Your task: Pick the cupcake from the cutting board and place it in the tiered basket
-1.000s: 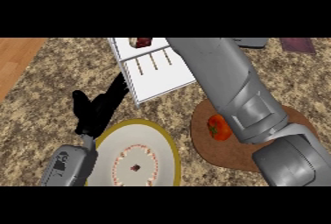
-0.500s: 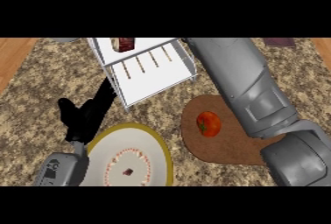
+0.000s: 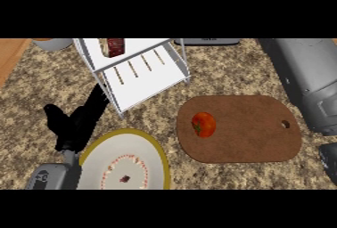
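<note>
One hand shows in the head view: the left hand [image 3: 74, 124], black, with its fingers straight and spread, its thumb out to the side, holding nothing. It lies flat over the speckled counter [image 3: 230, 75], coming up from a grey forearm at the lower left edge. Its fingertips point up toward the white tiered basket [image 3: 141, 73], whose lower shelf starts just beyond them. The cupcake [image 3: 115, 46], dark red-brown, sits on the basket's upper tier, well ahead of this hand and slightly to its right, apart from the fingers and touched by nothing. Just right of the palm, and partly in front of the wrist, lies a white plate [image 3: 125, 162] with a yellow rim and a ring of small red marks. Farther to the right of the hand rests the brown cutting board [image 3: 253, 129], with a red tomato [image 3: 203, 124] on its left part, well apart from the fingers. On the right side only the grey right forearm [image 3: 309, 80] shows, running along the edge past the board; the right hand itself is out of view.
</note>
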You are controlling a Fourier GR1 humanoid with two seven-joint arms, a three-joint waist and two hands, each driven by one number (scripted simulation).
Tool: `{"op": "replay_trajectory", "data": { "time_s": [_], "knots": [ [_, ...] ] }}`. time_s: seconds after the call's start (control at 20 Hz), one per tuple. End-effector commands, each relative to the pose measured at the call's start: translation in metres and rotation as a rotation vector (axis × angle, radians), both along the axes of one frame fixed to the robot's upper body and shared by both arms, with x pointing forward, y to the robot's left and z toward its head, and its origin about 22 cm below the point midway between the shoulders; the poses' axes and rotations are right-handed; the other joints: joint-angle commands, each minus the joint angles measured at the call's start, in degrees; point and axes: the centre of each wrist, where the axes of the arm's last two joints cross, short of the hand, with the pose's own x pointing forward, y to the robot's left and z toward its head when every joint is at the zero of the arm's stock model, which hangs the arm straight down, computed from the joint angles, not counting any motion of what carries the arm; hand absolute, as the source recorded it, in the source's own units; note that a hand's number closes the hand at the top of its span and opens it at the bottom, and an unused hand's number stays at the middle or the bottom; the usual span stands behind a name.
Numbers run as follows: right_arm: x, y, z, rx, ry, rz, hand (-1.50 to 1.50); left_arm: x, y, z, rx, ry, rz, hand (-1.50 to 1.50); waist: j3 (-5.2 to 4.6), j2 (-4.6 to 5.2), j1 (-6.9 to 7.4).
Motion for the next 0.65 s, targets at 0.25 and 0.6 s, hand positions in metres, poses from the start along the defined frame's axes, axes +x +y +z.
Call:
{"op": "replay_trajectory", "data": {
  "time_s": [0.25,0.6],
  "knots": [
    [-0.030,-0.152,0.007,-0.063,0.026,0.067,-1.50,-0.005,-0.004,-0.005,-0.003,0.004,-0.007,0.00,-0.07,-0.10,-0.83],
    [-0.066,-0.226,0.034,-0.050,-0.001,0.063,-1.50,0.011,0.000,0.011,0.005,-0.015,-0.020,0.00,-0.09,0.16,-0.11]
  ]
}}
